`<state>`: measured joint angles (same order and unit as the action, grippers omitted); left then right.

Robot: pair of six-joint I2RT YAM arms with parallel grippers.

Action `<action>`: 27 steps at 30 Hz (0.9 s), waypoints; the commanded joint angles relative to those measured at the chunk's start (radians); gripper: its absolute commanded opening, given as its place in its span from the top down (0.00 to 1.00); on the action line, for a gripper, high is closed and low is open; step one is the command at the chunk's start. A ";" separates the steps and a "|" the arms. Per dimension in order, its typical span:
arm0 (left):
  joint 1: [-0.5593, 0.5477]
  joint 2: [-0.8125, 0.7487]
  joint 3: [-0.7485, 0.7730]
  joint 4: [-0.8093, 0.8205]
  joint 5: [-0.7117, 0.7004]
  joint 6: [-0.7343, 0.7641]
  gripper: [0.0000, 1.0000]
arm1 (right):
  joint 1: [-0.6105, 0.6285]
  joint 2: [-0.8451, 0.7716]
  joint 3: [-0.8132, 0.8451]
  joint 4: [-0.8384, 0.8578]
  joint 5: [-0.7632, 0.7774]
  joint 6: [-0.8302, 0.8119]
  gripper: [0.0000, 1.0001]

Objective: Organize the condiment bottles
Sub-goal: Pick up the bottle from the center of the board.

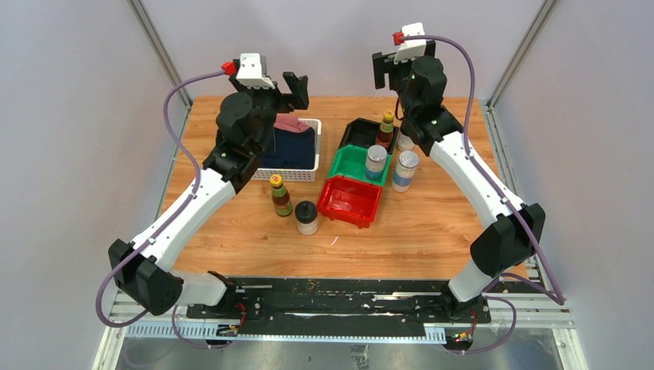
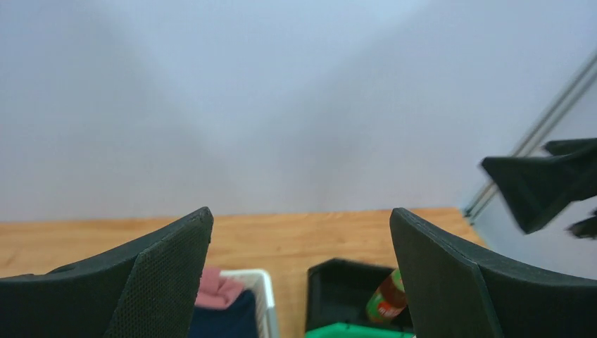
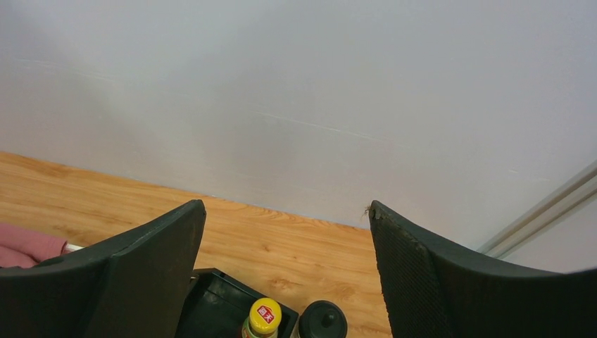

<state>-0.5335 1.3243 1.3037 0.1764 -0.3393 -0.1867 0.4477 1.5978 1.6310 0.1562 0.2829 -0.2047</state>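
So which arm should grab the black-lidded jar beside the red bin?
Probably the left: the jar stands on the left arm's side of the red bin, and the left gripper is open and empty.

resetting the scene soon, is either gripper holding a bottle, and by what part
Nothing is held. The left gripper and the right gripper are both open and empty.

Sauce bottles [image 1: 281,196] [image 1: 385,129] with yellow cap: two
Clear shakers [image 1: 375,162] [image 1: 404,170] with silver lid: two
Pale jars [image 1: 306,218] [image 3: 322,321] with black lid: two
Plastic bins: three, one black [image 1: 358,135], one green [image 1: 348,163], one red [image 1: 347,203]
White basket [image 1: 294,176]: one
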 commanded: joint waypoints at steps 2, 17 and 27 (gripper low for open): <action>-0.004 -0.065 -0.014 0.203 0.149 0.016 0.00 | -0.037 -0.021 0.056 -0.029 -0.074 0.048 0.10; -0.022 -0.223 -0.284 0.064 0.045 0.084 0.00 | -0.133 -0.022 0.085 -0.059 -0.267 0.186 0.04; -0.255 -0.276 -0.408 -0.089 -0.396 0.103 0.00 | -0.133 -0.020 0.055 -0.054 -0.334 0.199 0.09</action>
<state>-0.7513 1.0843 0.9199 0.1604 -0.5331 -0.0769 0.3283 1.5906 1.6791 0.1032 -0.0109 -0.0216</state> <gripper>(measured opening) 0.997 0.909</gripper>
